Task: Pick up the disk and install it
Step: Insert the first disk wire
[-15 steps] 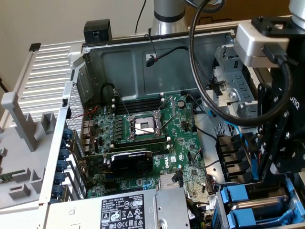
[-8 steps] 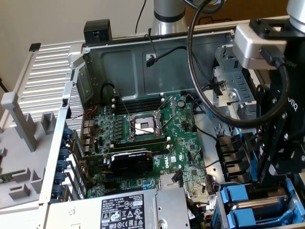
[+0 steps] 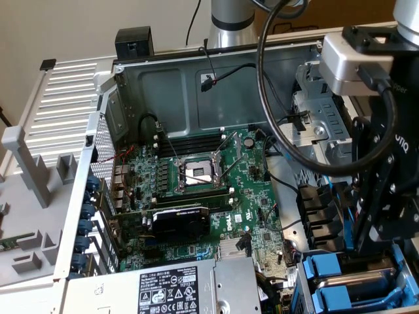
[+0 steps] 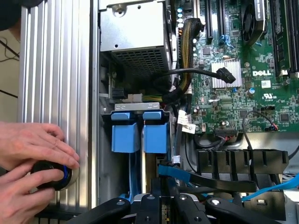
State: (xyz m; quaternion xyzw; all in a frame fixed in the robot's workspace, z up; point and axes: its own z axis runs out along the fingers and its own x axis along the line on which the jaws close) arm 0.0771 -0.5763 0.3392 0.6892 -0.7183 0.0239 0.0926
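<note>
Beige wall behind; open computer case point(image 3: 131, 85) lying flat, motherboard point(image 3: 216, 176) exposed. My gripper point(image 3: 374, 239) down in drive-bay corner at exterior view's right. Jaws narrow, pinching disk point(image 4: 150, 181), which stands upright, seen edge-on, just beside two blue carriers point(image 4: 140, 130) seated in slots. My fingertips cut off at frame edge, so exact contact hard to make out. Person's hands point(image 4: 28, 158) on black knob point(image 4: 49, 173) outside case wall.

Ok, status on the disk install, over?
End effector low in the drive bay. Disk in blue carrier under it, slotted beside a second blue carrier. Person's hands on a black knob by the ribbed panel, outside the bay.
</note>
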